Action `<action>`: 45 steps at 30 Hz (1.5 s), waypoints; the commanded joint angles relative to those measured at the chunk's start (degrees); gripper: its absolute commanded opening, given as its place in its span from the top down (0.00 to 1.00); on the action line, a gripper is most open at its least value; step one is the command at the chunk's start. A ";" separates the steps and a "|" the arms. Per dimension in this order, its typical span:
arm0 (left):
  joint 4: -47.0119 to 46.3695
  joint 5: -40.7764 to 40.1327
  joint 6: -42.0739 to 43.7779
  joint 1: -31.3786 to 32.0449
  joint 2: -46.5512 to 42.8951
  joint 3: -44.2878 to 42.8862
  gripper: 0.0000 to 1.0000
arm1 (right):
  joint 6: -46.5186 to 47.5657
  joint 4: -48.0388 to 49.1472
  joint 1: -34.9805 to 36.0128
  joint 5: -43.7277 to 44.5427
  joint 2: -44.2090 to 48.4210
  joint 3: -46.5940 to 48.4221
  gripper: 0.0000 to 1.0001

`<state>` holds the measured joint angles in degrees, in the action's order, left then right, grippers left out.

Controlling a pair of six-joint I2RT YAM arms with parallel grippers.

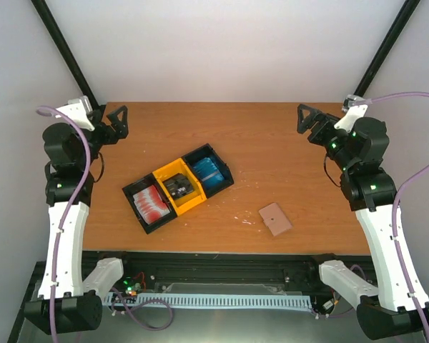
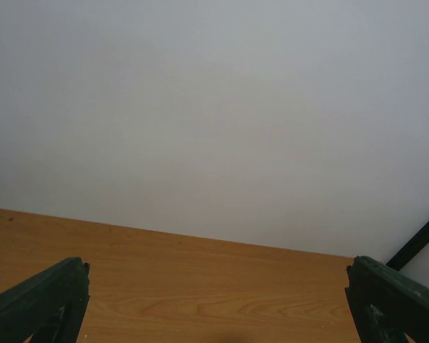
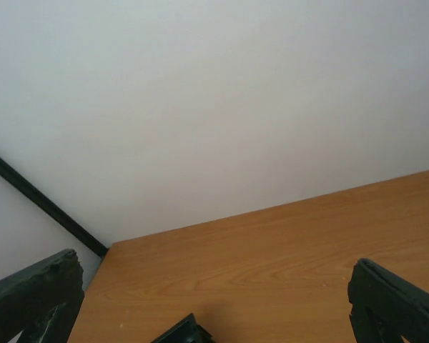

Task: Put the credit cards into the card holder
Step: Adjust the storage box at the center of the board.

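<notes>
The credit cards lie in a three-bin tray mid-table: red ones [image 1: 151,204] in the left black bin, black ones [image 1: 179,187] in the yellow bin, light blue ones [image 1: 207,171] in the right black bin. The card holder [image 1: 275,219], a flat tan-pink rectangle, lies shut on the table right of the tray. My left gripper [image 1: 118,123] hangs open over the far left corner, away from everything. My right gripper [image 1: 309,121] hangs open over the far right. Both wrist views show only bare table between the left gripper [image 2: 216,286] and right gripper [image 3: 214,286] fingers, but for a dark corner in the right view.
The tray [image 1: 200,198] sits diagonally, its left end nearer me. A dark corner [image 3: 182,333] of something pokes up at the bottom edge of the right wrist view. Black frame posts [image 1: 64,50] rise at both back corners. White walls close the table behind and at the sides.
</notes>
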<state>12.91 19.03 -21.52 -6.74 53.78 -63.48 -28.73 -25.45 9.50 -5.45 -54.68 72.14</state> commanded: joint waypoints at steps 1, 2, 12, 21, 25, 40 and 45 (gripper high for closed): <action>-3.33 1.87 -1.51 -1.42 -0.98 -1.27 0.00 | -1.11 4.75 -1.27 -6.05 -0.22 -0.72 0.00; -2.96 1.14 -2.00 -1.59 -1.48 -1.13 0.00 | -1.51 4.79 -1.35 -6.89 -0.39 -0.81 0.00; 24.32 -4.74 -9.30 -2.13 -1.39 -1.98 0.00 | -3.54 -2.36 -1.29 -19.35 -7.80 -1.17 0.00; 49.43 -2.47 -16.02 -2.24 -3.95 10.06 0.00 | -5.13 -4.74 0.89 -21.09 -12.64 -6.50 0.01; 53.20 1.45 -16.71 -2.26 -6.30 15.68 0.00 | -5.34 -5.39 1.42 -20.63 -13.44 -8.36 0.01; 53.48 9.51 -17.39 -2.19 -3.70 22.59 0.01 | -7.87 -4.01 1.58 -18.24 -10.15 -15.61 0.01; 49.48 11.27 -20.01 -2.22 -2.46 23.82 0.05 | -9.06 -3.72 1.62 -17.34 -8.93 -16.33 0.00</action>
<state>65.25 28.38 -38.46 -8.60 51.05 -39.79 -36.34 -30.20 10.66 -24.01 -65.54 56.27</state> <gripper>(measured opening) 0.957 0.995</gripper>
